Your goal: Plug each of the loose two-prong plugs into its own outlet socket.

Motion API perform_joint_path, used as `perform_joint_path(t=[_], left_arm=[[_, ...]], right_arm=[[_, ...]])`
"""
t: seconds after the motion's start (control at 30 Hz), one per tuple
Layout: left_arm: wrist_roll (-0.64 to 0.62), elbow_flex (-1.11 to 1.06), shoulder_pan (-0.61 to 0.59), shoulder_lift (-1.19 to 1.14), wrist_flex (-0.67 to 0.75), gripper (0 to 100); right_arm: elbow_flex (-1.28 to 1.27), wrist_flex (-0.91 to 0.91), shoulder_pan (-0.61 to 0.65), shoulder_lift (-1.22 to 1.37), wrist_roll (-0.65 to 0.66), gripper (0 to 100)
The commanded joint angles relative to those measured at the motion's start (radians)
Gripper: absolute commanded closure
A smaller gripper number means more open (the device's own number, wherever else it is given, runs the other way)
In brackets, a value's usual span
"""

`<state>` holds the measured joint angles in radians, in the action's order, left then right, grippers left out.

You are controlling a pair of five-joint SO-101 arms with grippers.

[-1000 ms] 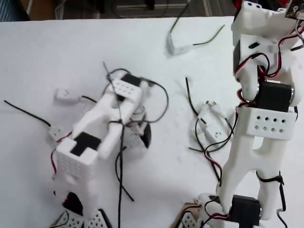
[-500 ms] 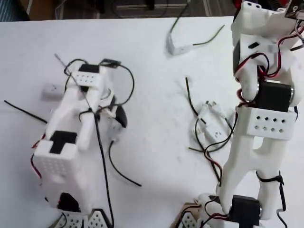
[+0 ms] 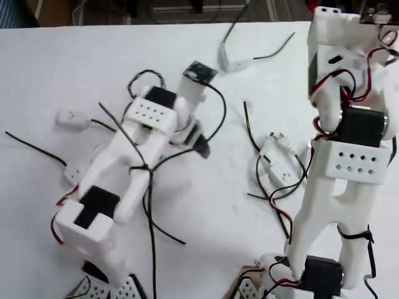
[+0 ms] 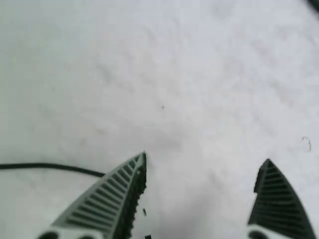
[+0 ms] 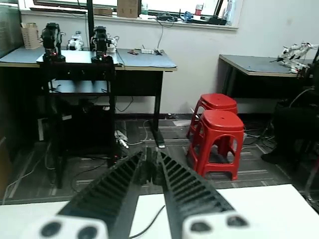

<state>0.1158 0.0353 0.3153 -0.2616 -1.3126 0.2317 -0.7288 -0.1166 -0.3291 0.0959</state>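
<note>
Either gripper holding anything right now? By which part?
Nothing is held. The left gripper is open over the table; the right gripper is shut on nothing, pointing out at the room.

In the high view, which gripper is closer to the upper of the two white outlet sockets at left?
Left. The left gripper is open over mid table, apart from the white outlet socket. The right gripper, shut, is at the far right corner, pointing off the table.
</note>
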Motion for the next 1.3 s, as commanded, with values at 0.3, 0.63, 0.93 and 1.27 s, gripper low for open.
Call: perform_joint_path(t=[0.3, 0.63, 0.93, 1.27], left_arm=[[-0.273, 0.017, 0.028, -0.001, 0.216, 66], [-0.419, 0.249, 0.246, -0.254, 0.359, 66], [-0.419, 0.658, 0.291, -0.572, 0.301, 66], [-0.419, 1.082, 0.372, -0.855, 0.103, 66]], right_arm=[[0.226, -0.056, -0.018, 0.22, -0.075, 98.1], [0.528, -0.232, -0.176, 0.481, -0.02, 98.1], [0.582, -0.254, -0.185, 0.519, -0.02, 98.1], [0.583, -0.252, -0.185, 0.519, -0.026, 98.1]])
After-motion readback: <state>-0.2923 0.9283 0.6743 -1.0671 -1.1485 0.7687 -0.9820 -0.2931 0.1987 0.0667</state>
